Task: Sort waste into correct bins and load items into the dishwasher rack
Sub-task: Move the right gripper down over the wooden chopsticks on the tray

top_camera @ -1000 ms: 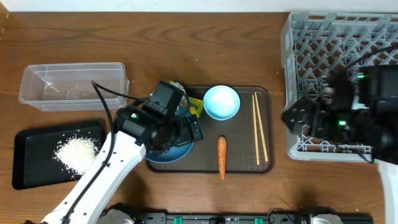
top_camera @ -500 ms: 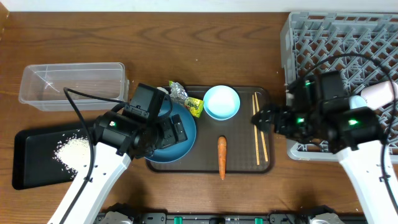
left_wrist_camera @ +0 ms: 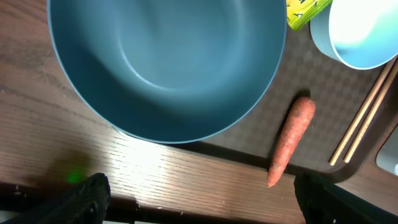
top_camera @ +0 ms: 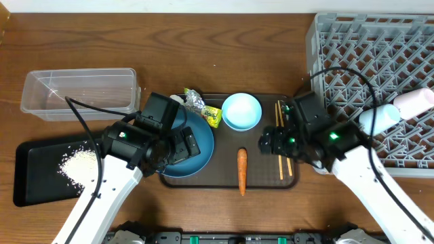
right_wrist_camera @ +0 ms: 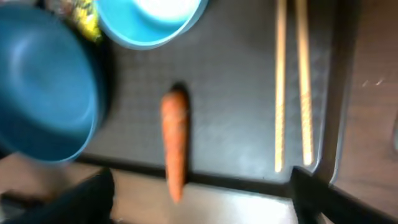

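Observation:
The large dark-blue bowl (top_camera: 196,152) (left_wrist_camera: 168,62) sits on the left end of the brown tray (top_camera: 263,166), and my left gripper (top_camera: 184,148) (left_wrist_camera: 205,208) hovers open over its near rim. An orange carrot (top_camera: 241,171) (left_wrist_camera: 291,140) (right_wrist_camera: 175,146) lies on the tray, with wooden chopsticks (top_camera: 283,139) (right_wrist_camera: 292,81) to its right. My right gripper (top_camera: 270,143) (right_wrist_camera: 199,202) hangs open between the two, holding nothing. The light-blue bowl (top_camera: 241,110) (right_wrist_camera: 149,18) is at the tray's back. A yellow-green packet (top_camera: 212,115) and silver foil (top_camera: 194,101) lie beside it.
The grey rack (top_camera: 366,61) at the right holds two cups (top_camera: 380,119) (top_camera: 415,102) on their sides. A clear tub (top_camera: 80,91) stands at the back left. In front of it, the black tray (top_camera: 34,176) carries a heap of rice (top_camera: 81,163).
My right arm has swung left from the rack to over the brown tray, leaving the two cups in the rack. My left arm has drawn back left, uncovering the packet and foil.

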`<state>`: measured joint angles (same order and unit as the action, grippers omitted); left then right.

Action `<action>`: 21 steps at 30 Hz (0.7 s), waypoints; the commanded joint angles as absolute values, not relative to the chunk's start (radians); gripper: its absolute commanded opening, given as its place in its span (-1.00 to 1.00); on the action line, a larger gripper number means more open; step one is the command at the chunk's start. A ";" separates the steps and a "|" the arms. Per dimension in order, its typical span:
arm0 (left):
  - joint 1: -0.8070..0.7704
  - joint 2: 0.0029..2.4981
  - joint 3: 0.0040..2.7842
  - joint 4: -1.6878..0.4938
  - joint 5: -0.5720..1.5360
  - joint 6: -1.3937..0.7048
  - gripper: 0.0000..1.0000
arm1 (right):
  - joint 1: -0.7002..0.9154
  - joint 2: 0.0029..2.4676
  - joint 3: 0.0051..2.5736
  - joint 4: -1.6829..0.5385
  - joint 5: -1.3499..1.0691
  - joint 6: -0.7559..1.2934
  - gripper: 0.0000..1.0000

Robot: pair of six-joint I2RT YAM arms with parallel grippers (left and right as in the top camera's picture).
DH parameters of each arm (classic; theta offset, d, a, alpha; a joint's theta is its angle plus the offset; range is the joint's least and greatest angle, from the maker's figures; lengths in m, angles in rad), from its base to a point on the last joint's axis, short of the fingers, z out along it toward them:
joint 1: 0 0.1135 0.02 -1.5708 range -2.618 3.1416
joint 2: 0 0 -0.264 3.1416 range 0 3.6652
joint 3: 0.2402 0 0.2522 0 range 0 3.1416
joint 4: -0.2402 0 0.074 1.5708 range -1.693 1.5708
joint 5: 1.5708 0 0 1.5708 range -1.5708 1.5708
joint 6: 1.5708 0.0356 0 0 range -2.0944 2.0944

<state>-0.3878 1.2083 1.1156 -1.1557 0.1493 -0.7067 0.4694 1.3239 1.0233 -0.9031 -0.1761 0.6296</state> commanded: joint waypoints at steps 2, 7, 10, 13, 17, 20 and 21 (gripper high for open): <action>-0.383 1.208 1.116 -1.163 0.126 -0.716 0.96 | 0.486 1.418 1.016 -0.843 -0.093 0.665 0.42; -0.383 1.208 1.116 -1.162 0.126 -0.716 0.96 | 0.486 1.547 1.016 -0.757 -0.040 0.670 0.33; -0.383 1.208 1.116 -1.162 0.126 -0.716 0.95 | 0.483 1.609 1.016 -0.730 0.029 0.695 0.31; -0.383 1.208 1.117 -1.162 0.126 -0.716 0.95 | 0.479 1.648 1.016 -0.691 0.046 0.686 0.29; -0.383 1.208 1.117 -1.162 0.126 -0.716 0.96 | 0.479 1.691 1.016 -0.657 0.049 0.657 0.30; -0.383 1.208 1.117 -1.162 0.126 -0.716 0.96 | 0.479 1.720 1.016 -0.656 0.049 0.657 0.34; -0.383 1.208 1.116 -1.162 0.126 -0.716 0.95 | 0.479 1.725 1.016 -0.656 0.049 0.657 0.36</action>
<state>-0.3878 1.2083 1.1156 -1.1561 0.1493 -0.7067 0.4698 1.7023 1.0199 -0.6579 0.0223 0.6689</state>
